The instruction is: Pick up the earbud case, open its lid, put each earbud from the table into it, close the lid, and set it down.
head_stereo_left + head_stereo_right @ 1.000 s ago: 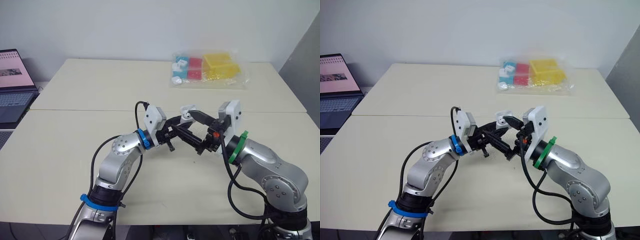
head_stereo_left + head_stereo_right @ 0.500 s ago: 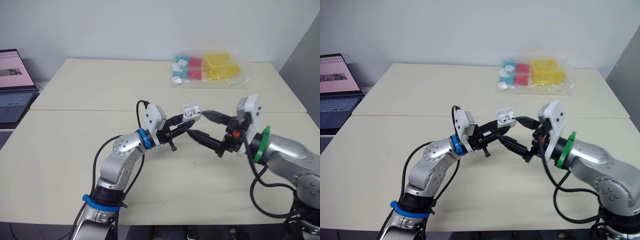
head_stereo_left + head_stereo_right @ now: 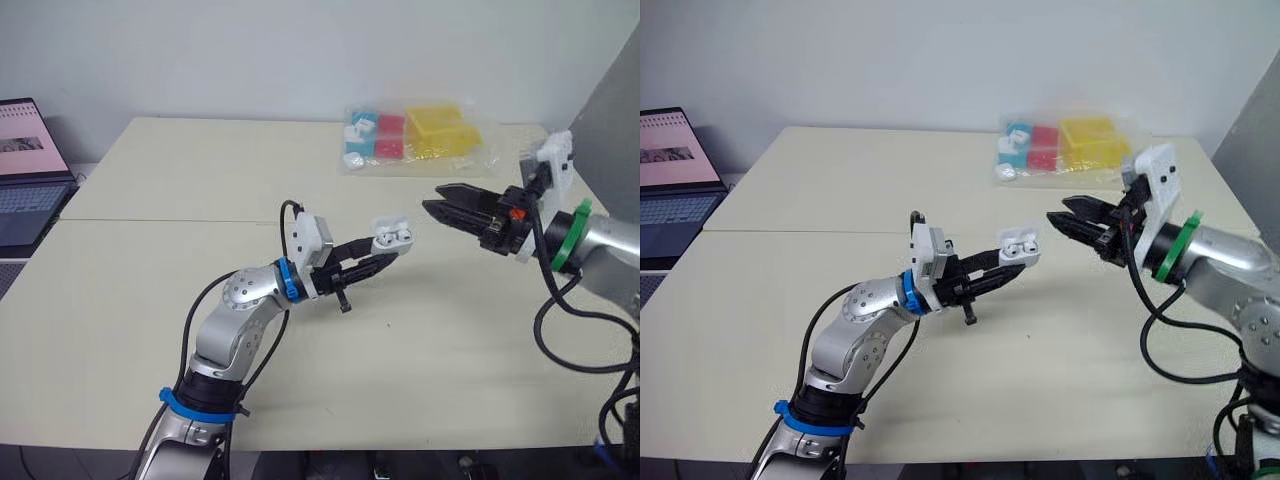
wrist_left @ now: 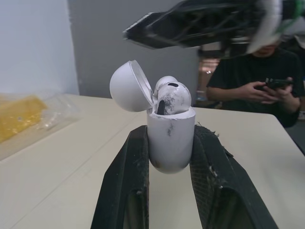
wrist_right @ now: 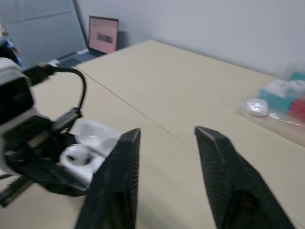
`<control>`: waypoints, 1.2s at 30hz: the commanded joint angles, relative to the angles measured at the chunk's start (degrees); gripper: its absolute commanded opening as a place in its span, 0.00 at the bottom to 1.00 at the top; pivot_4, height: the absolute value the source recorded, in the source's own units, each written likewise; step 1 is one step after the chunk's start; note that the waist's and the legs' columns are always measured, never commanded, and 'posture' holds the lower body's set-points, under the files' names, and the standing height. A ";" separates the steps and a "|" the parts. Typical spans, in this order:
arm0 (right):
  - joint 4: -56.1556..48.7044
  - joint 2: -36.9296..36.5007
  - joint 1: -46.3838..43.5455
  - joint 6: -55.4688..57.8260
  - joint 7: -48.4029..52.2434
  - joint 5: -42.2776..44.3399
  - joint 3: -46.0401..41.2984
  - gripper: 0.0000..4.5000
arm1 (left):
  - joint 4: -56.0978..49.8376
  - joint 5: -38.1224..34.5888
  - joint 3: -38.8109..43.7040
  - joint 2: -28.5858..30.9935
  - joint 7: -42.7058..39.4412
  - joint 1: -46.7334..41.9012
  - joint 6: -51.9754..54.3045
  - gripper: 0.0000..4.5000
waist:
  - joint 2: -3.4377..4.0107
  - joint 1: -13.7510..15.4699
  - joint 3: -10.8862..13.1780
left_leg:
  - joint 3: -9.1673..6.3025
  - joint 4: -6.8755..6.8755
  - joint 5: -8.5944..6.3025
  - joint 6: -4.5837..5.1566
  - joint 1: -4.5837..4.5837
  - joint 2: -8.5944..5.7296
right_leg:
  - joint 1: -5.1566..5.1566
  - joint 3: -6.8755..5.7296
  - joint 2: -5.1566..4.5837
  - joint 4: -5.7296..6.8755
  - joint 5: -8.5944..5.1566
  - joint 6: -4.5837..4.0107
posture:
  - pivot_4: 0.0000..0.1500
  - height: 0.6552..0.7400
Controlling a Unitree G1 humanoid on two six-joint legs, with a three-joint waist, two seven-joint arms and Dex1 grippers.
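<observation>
The white earbud case (image 3: pixel 392 237) is held above the middle of the table, with my left gripper (image 3: pixel 386 251) shut on its lower body. Its lid (image 4: pixel 127 86) stands open, tipped back, and two white earbuds sit in the case. My right gripper (image 3: pixel 432 199) hovers to the right of the case, clear of it and pointing at it. In the right wrist view its fingers (image 5: pixel 123 167) stand apart with nothing between them, and the case (image 5: pixel 93 150) lies beyond them.
A clear plastic bag (image 3: pixel 415 138) with yellow, red and blue boxes lies at the far side of the table. An open laptop (image 3: pixel 25 170) stands at the far left. A seated person (image 4: pixel 257 86) holding a phone is beyond the table in the left wrist view.
My right gripper has drawn back from the case to the right and upward, its fingers narrowing. My left gripper has kept its hold and shifted the case slightly right.
</observation>
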 commanded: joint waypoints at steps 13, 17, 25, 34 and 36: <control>11.05 -2.45 -14.37 0.08 27.92 -8.01 12.57 0.00 | -3.29 -1.46 -1.78 0.17 -2.46 -0.64 -0.37 0.18 | 0.00 0.07 0.00 | -0.09 -0.01 -0.01 0.01 -0.03 0.03 | -0.01 -0.02 0.02 -0.04 0.00 -0.01 | 1.00 0.96; 9.42 -3.08 -14.20 5.14 30.61 -4.36 11.40 0.00 | -3.56 -1.31 -1.83 -0.06 -2.24 -0.31 -0.20 0.18 | 0.00 0.10 0.00 | -0.09 -0.01 0.00 0.00 -0.03 0.03 | 0.00 -0.02 0.01 -0.04 0.00 -0.01 | 1.00 0.96; 5.93 -5.18 -10.79 7.76 31.67 -3.54 10.71 0.00 | -3.49 -1.36 -2.06 -0.30 -1.80 -0.49 -0.28 0.18 | 0.00 0.12 0.00 | -0.09 0.00 -0.01 0.00 -0.02 0.02 | 0.00 -0.03 -0.02 -0.03 0.00 -0.01 | 1.00 0.96; 3.86 -4.29 -7.65 4.80 30.07 -6.34 10.35 0.00 | -3.66 -2.20 -1.91 -0.38 -0.64 -0.44 2.04 0.18 | 0.00 0.07 0.00 | -0.08 0.01 0.00 0.00 0.00 0.02 | 0.00 -0.01 0.00 0.00 0.00 -0.01 | 1.00 0.96; 4.24 -4.24 -5.84 0.18 27.64 -11.01 9.64 0.00 | -2.95 -3.64 -1.70 0.19 1.00 0.13 7.75 0.18 | -0.01 0.10 0.00 | -0.08 0.01 0.00 0.01 -0.01 0.02 | 0.00 -0.02 0.00 0.00 0.00 -0.01 | 1.00 0.96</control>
